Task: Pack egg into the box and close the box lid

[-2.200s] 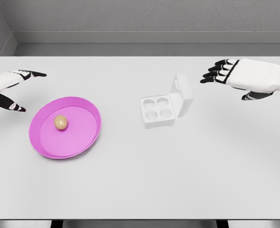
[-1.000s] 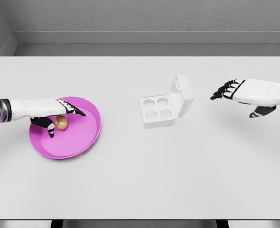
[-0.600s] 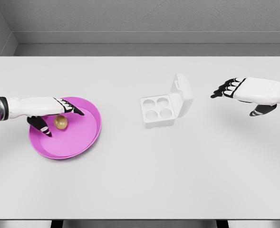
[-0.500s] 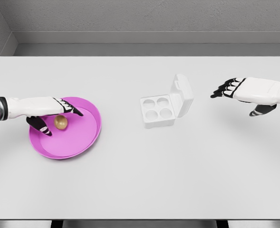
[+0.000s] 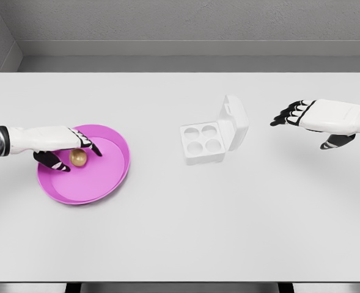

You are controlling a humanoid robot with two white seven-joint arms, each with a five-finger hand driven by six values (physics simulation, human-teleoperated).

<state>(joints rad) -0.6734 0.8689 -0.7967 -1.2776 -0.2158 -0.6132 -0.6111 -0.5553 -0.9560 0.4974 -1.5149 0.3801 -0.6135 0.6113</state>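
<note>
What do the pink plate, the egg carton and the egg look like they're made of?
Pink plate: probably plastic, uniform magenta, smooth matte.
Egg carton: plain white, moulded plastic or foam; four round cups, hinged lid open.
Egg: tan shell with a soft highlight.

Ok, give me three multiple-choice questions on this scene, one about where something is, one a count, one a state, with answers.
1. Where is the egg?
A. in the box
B. on the pink plate
C. on the bare table

2. How many cups does the box show?
A. two
B. four
C. six

3. How does the box lid stand?
A. raised open
B. closed
C. detached, lying flat

Answers: 1 B, the egg sits on the plate under the left hand. 2 B, four round cups show, all empty. 3 A, the lid stands up at the right side of the tray.
</note>
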